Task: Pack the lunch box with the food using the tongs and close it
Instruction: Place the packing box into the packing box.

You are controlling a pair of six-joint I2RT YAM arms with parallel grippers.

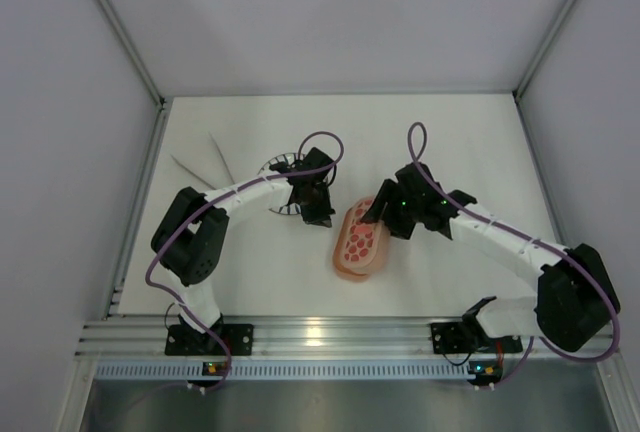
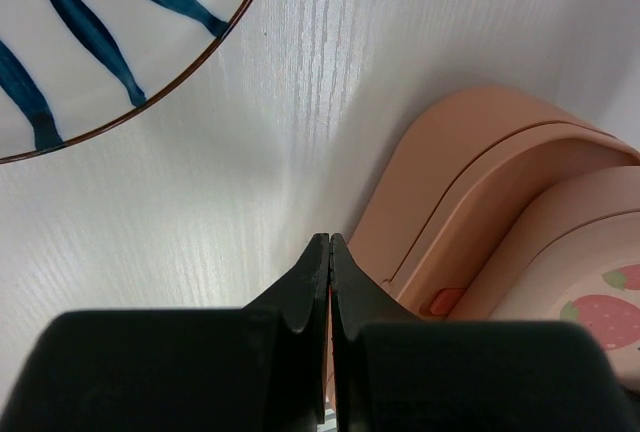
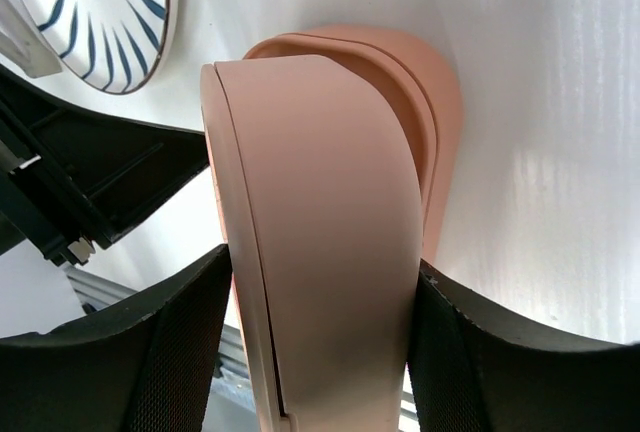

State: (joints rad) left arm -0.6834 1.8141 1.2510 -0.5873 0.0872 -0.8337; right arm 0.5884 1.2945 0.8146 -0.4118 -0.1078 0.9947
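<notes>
Far-left of table: tongs [image 1: 200, 171] lie idle, well apart from both arms.
Left of centre: plate [image 2: 100, 42]; left gripper [image 2: 330, 242] sits at its right rim, fingers pressed together on nothing, tips just beside the box's end.
Centre, toward near edge: lunch box [image 1: 358, 244], spotted lid on; food not visible.
Right gripper [image 3: 318, 302]: fingers straddle the box's top piece across its long sides.
Step, likely: seating the lid; press squarely, both ends level.
Room: table [image 1: 450, 142] is open toward its far and right edges; the left gripper crowds the box's left.

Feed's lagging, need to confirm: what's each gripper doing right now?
Left gripper: closed, empty, beside the lunch box.
Right gripper: opening around the lunch box's top tier.
</notes>
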